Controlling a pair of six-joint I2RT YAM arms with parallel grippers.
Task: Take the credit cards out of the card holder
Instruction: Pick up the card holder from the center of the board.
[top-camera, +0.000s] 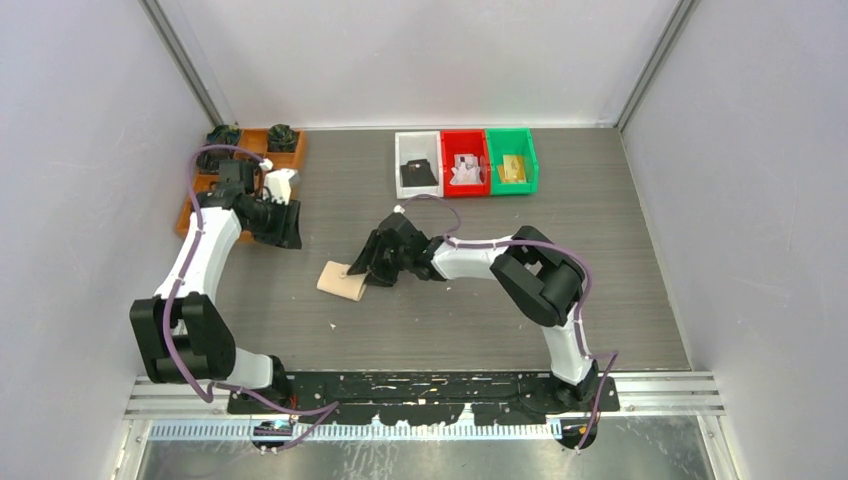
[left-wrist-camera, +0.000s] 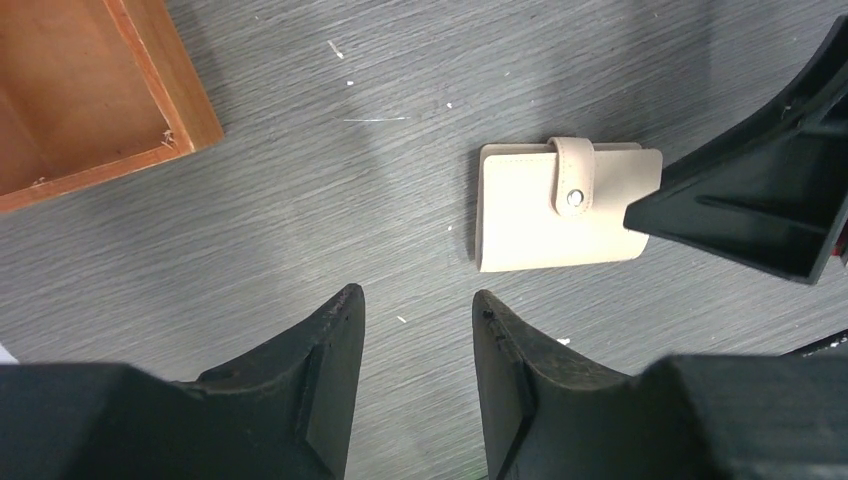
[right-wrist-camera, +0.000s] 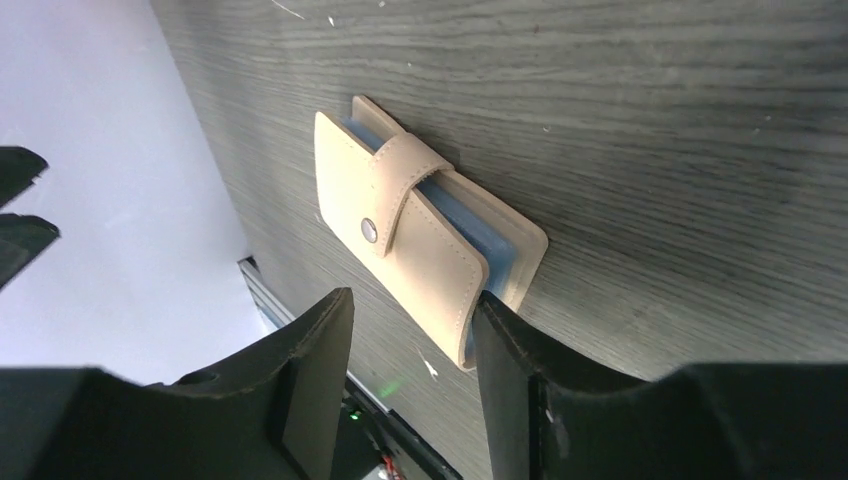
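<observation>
The tan card holder (top-camera: 342, 281) lies flat on the table, closed, its strap snapped shut. It also shows in the left wrist view (left-wrist-camera: 560, 210) and the right wrist view (right-wrist-camera: 420, 240), where blue-grey pocket edges peek out between the covers. Any cards inside it are hidden. My right gripper (top-camera: 365, 270) is open and low at the holder's right end; in its own view (right-wrist-camera: 412, 300) one fingertip (right-wrist-camera: 492, 312) touches the holder's near corner. My left gripper (top-camera: 280, 228) is open and empty (left-wrist-camera: 418, 295), above the table to the holder's upper left.
A white bin (top-camera: 417, 140) holds a black card, a red bin (top-camera: 465, 140) a white-pink card, a green bin (top-camera: 512, 140) a gold card, at the back. An orange-brown compartment tray (top-camera: 253, 142) stands at the back left, also in the left wrist view (left-wrist-camera: 90, 90).
</observation>
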